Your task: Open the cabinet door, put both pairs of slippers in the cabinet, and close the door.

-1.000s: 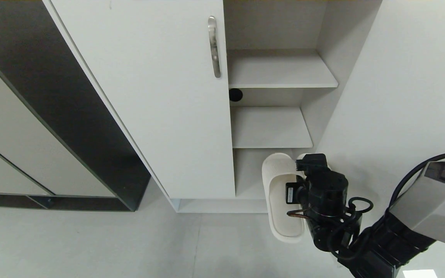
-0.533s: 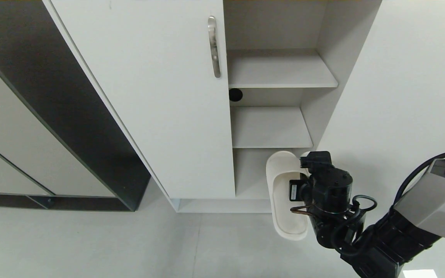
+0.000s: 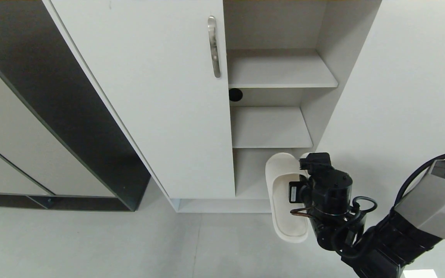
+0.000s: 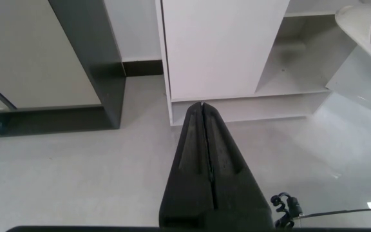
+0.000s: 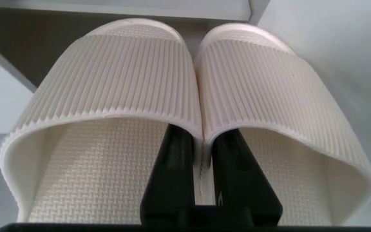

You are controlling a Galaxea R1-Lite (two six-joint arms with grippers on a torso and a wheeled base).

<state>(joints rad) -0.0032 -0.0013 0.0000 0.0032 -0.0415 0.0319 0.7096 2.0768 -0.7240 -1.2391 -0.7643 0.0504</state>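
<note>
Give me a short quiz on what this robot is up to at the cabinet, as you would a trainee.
1. True or false: the right gripper pinches both slippers at once.
2. The left gripper is: A open, B shut and empty, C holding a slipper.
3. Fill in: the door with the metal handle is ___.
Key: 1 true; 2 B; 3 shut.

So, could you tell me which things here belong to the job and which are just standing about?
Job: pair of slippers, held by the right pincer; open cabinet.
Standing about: dark unit at left; left pincer, shut and empty.
</note>
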